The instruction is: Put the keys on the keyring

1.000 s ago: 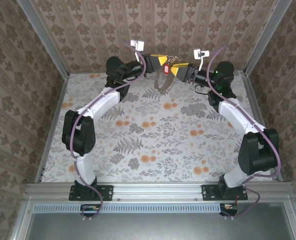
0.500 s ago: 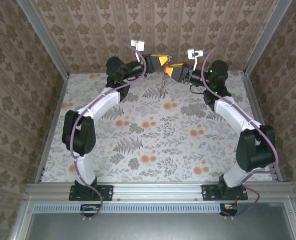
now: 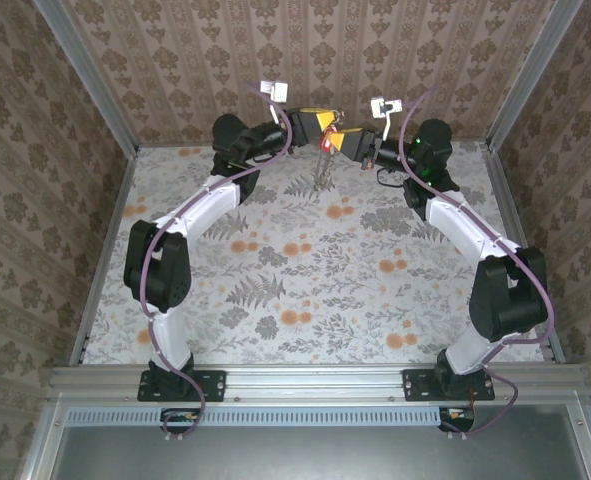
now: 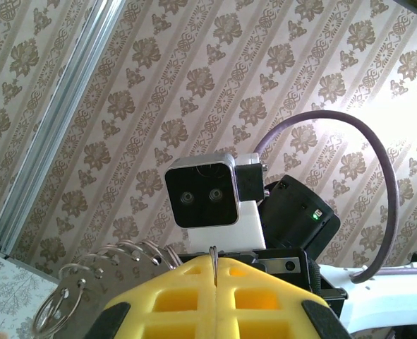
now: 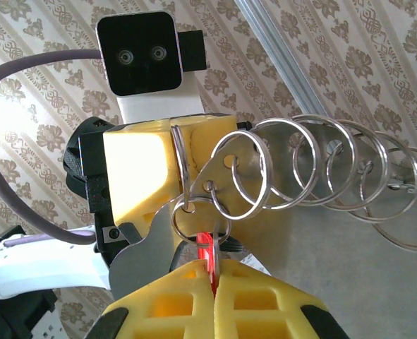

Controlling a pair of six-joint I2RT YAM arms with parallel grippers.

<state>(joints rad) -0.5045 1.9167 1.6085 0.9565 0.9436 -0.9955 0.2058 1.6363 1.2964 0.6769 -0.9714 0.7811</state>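
- Grippers meet over the far middle of the table (image 3: 275, 300). The left gripper (image 4: 215, 267) is pressed together on a thin wire of the keyring (image 3: 322, 172), which hangs below it.
- The right gripper (image 5: 214, 272) pinches the red key (image 5: 206, 248), with its tip up against a small ring (image 5: 194, 217) beside the left fingers.
- Threading looks under way, though it cannot be told whether the key is through a ring.
- Probably left to do: seat the key and release it. No other keys can be made out.

In the top view, the left gripper (image 3: 322, 125) and the right gripper (image 3: 341, 140) meet at the upper middle. The keyring (image 3: 322, 170) hangs between them, above the far end of the table (image 3: 305, 280). In the right wrist view, the key (image 5: 206, 252) sits at the bottom middle.
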